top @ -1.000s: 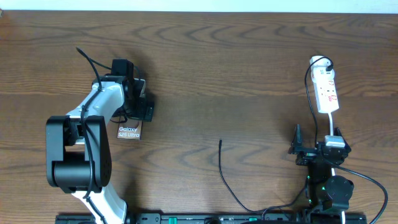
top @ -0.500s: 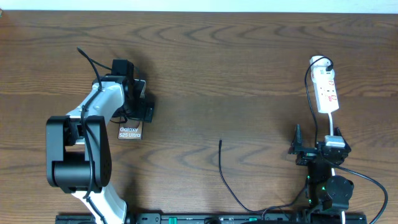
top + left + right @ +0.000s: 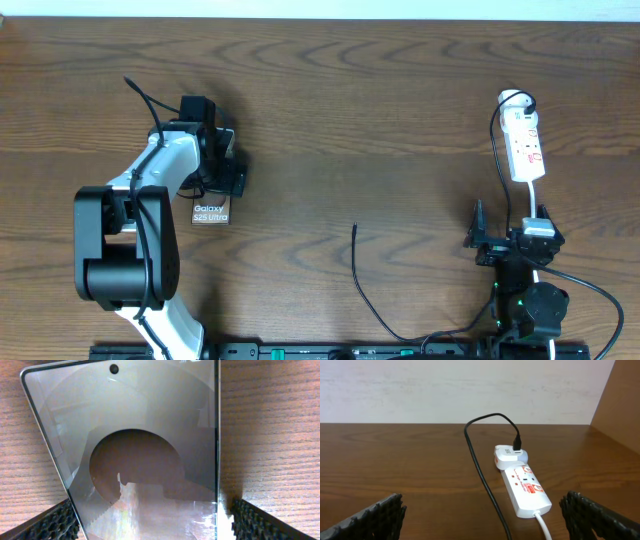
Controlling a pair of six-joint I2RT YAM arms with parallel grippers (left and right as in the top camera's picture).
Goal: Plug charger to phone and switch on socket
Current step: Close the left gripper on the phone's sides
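Wooden table (image 3: 400, 100), phone (image 3: 210, 212) half beneath left tool (image 3: 155, 524)

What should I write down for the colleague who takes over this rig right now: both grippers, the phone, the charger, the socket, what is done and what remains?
Left gripper: open, fingers on either side of the phone, not clamped on it.
Right gripper: open, empty, facing the socket.
The phone lies on the table, left side.
Charger: its free tip lies mid-table, apart from the phone; the other end goes into a white adapter at the socket.
Done: nothing visible yet.
Left: bring the tip to the phone, plug it in, switch on the socket. The switch position cannot be read.
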